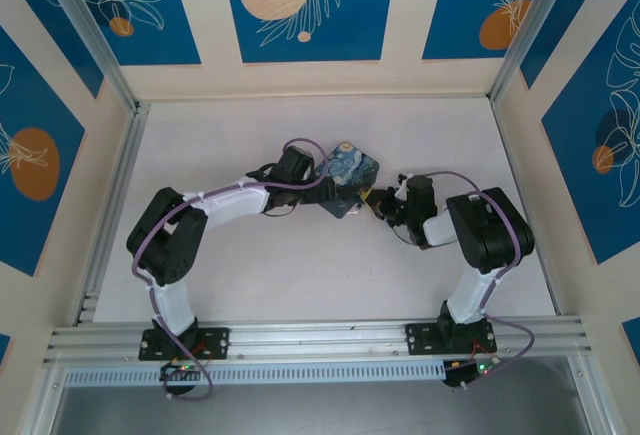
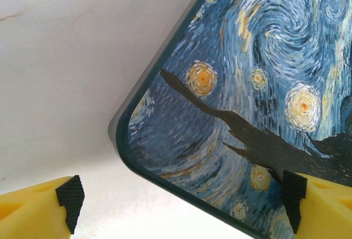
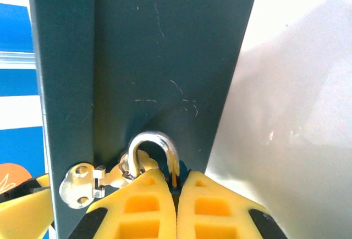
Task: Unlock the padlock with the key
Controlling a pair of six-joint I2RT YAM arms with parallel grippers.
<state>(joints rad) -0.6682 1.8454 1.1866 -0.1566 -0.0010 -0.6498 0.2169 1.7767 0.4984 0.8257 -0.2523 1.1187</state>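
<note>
The left gripper (image 2: 182, 196) stood open, its jaws wide apart on either side of the painted tin's (image 1: 348, 176) corner. The pad at 4 o'clock lay over the painted face, while the one at 8 o'clock was clear of the tin, over the table (image 1: 300, 280). On the tin's plain dark side the padlock (image 3: 151, 146) hung by its silver loop through a small metal hasp (image 3: 82, 185). At 6 o'clock from that loop, the right gripper (image 3: 176, 176) was closed to a narrow slit right against the lock, hiding its body. The key could not be made out; it may have been pinched in that slit. The step looked like seating the key. The next move probably called for a steady tin and a small, aligned twist.
</note>
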